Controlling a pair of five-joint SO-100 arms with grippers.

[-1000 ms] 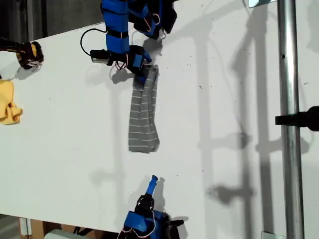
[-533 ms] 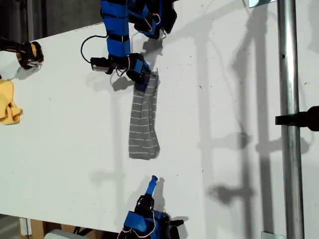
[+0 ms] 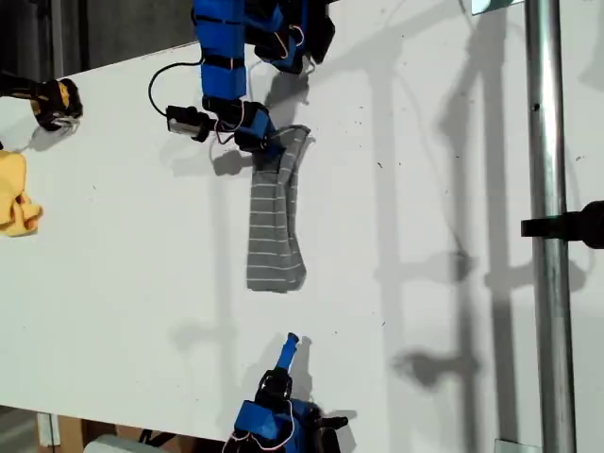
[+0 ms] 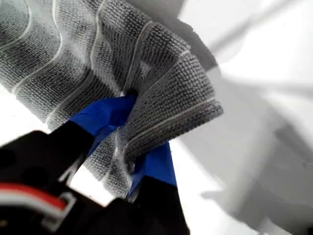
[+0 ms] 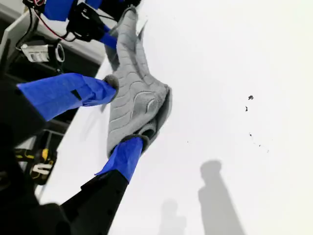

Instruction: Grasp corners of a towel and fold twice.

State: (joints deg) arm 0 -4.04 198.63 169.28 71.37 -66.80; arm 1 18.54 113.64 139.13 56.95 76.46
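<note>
My first gripper (image 4: 131, 132) has its blue fingers (image 4: 105, 115) pinching a bunched end of the towel (image 3: 275, 222); the fold of cloth covers their tips in the first wrist view, so I cannot make out which corner is held. In the exterior view this gripper (image 3: 269, 151) sits at about 12 o'clock of the table (image 3: 425, 236), at the far end of the towel, and the arm above it is cut off by the frame edge. The towel lies as a narrow folded strip running from 12 toward 6 o'clock, its near end curled under.

My second gripper (image 5: 120, 115) has its fingers (image 5: 73, 93) spread, the towel's near end seen between them but apart from them. In the exterior view it (image 3: 290, 342) stands at 6 o'clock, clear of the towel.

A yellow cloth (image 3: 17, 193) lies at 9 o'clock, partly cut off.

Since half a second ago, the held end has lifted and flared slightly, and the near end has slid a little toward 6 o'clock.
</note>
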